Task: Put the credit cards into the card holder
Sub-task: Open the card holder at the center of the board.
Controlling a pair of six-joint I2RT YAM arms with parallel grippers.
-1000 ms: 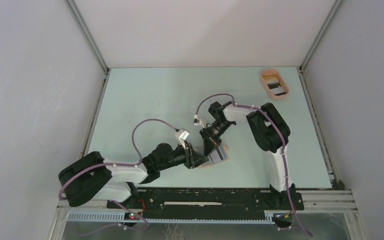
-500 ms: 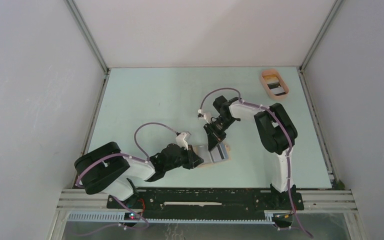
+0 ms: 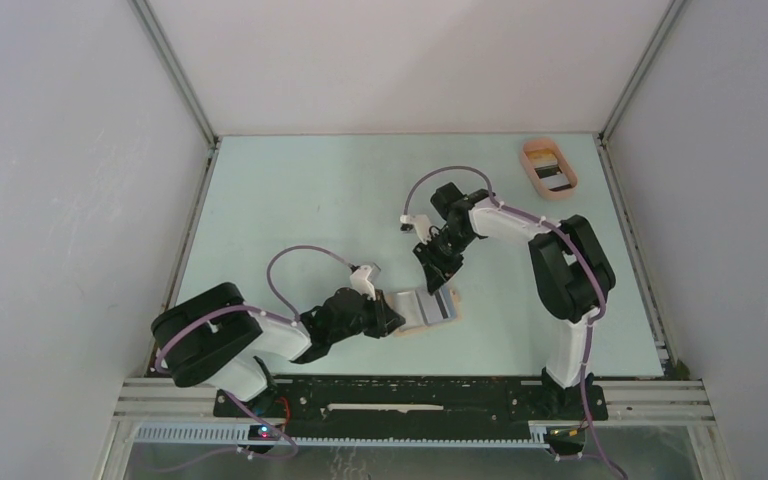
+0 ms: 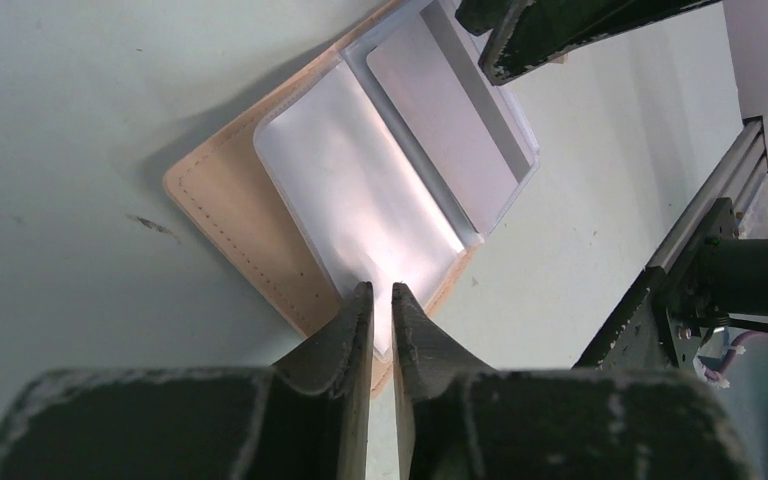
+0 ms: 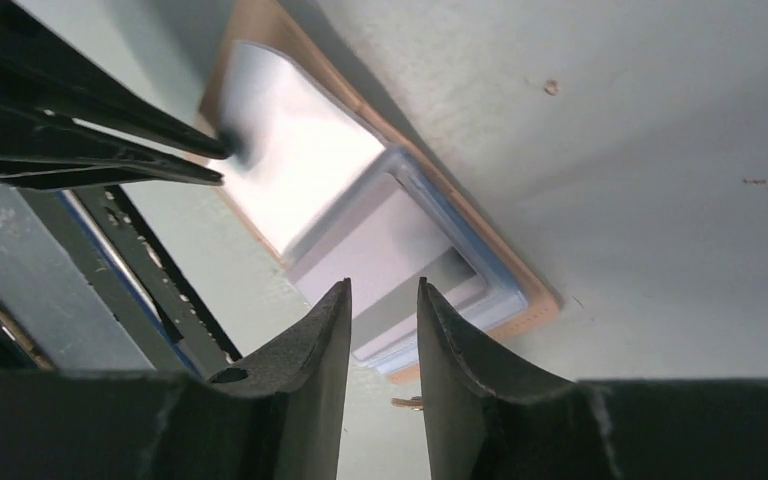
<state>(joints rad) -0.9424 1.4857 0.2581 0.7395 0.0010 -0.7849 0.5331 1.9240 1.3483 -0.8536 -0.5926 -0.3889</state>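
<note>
The left gripper [image 4: 381,300] has its two black fingers pressed almost together, pinching the near edge of a clear plastic flap [image 4: 355,195] that belongs to the card holder [image 4: 225,215]. The flap is shiny and curves upward toward the pinching fingertips, off the holder's left half.

The card holder is a tan leather-look wallet lying open on the pale green table [image 3: 300,190], with stitching along its border. On the holder's right half, a pale grey-white credit card [image 4: 447,115] sits in a clear pocket, with bluish edges showing around it.

The right gripper [image 5: 382,300] hangs just above that right half. Its fingers are spread a little way apart with nothing between them, and the card shows through the gap. Whether its fingertips touch the holder cannot be told.

From overhead, the two grippers meet at the holder from different sides, the left arm reaching in from the holder's left and the right arm from its far side.

Well apart from the holder, toward the table's far right corner, a peach oval tray [image 3: 533,172] holds more cards [image 3: 554,178]. One has a dark stripe, and they are too small to count.
</note>
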